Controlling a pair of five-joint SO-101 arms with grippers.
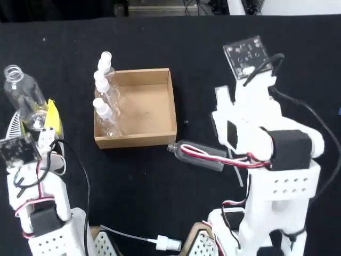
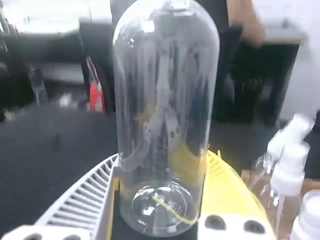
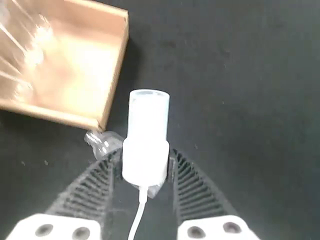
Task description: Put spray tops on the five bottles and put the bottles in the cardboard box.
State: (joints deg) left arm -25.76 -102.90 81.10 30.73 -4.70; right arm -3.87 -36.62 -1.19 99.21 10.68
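Fingers (image 2: 90,192) of left gripper (image 2: 162,170) were clenched on an open bottle (image 2: 165,110), base down between them. In the high view that bottle (image 1: 21,90) stood upright at the upper left, neck up and uncapped, probably held that way so a top could go straight into it.

Right gripper (image 3: 145,160) fingers (image 3: 90,192) were closed on a spray top (image 3: 146,142), pinched by its body, with the tube running back between them. That grip probably kept the top steady for carrying to a neck.

Box (image 1: 154,114) sat at upper centre of the desk (image 1: 133,181). Three capped bottles (image 1: 106,104) lay along its left wall, likely packed to one side to leave room for two more.

Loose bottle (image 1: 200,156) lay on its side just right of the box's lower right corner, uncapped, under the right arm. Its neck (image 3: 97,142) showed just beside the held top in the right wrist view. Spare top (image 1: 168,244) lay at bottom centre of the high view, tube stretched to the left.

My read: three done, two bottles and two tops left.
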